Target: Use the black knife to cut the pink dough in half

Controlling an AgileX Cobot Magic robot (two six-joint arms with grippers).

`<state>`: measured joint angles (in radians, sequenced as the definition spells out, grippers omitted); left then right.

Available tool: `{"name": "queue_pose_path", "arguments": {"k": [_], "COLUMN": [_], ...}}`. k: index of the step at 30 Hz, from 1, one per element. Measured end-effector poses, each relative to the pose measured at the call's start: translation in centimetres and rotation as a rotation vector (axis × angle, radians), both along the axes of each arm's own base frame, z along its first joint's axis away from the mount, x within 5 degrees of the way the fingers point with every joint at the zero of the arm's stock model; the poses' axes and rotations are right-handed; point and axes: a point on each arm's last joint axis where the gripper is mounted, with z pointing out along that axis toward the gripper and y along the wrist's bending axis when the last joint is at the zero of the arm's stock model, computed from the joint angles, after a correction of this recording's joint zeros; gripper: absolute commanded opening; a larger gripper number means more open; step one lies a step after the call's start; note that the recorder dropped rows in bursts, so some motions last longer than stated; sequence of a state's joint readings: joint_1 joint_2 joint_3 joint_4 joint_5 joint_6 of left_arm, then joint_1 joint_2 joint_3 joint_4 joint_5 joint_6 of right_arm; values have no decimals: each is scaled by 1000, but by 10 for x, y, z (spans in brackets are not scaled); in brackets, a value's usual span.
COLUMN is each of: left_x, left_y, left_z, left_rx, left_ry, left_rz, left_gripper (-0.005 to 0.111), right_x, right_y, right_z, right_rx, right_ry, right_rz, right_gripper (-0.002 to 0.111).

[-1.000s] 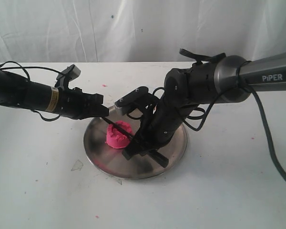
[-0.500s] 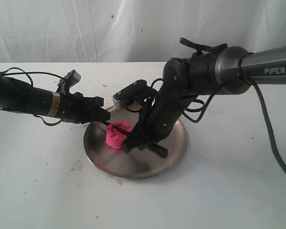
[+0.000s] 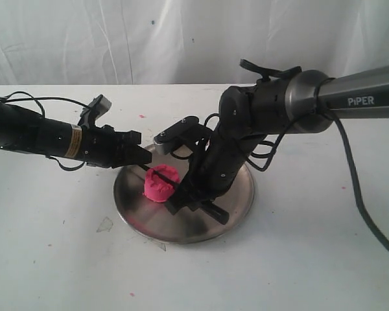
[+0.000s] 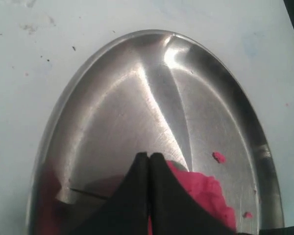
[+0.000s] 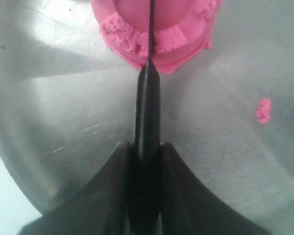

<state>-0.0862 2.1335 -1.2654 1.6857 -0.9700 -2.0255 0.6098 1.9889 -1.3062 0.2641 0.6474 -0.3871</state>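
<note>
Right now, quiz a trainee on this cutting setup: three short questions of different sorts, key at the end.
1. True or false: the right gripper is shut on the black knife.
2. What does the pink dough rest on? A) bare table B) metal plate C) cutting board
3. Fill in: in the right wrist view, the blade runs across the dough's ____.

Key: 1 true. 2 B. 3 middle; the left gripper, shut, sits beside the dough.

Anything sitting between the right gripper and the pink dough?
Only the black knife it holds, running from the right gripper across bare steel plate into the pink dough, per the right wrist view.
</note>
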Motion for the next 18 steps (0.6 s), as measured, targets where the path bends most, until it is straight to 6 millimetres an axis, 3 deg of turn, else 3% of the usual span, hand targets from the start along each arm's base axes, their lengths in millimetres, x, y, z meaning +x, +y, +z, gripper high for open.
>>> {"name": "queue_pose_path", "arguments": {"k": [18], "left_x": [-1], "left_y": [0], "left_z": [-1], "left_rx": [8], "left_ry": [0], "left_rz": [-14], "left_gripper": [0], "right_x": [1], "right_y": [1], "right_z": [6], "right_rx": [4], "right_ry": [-17], "right_rz": [5], "right_gripper": [0]}}
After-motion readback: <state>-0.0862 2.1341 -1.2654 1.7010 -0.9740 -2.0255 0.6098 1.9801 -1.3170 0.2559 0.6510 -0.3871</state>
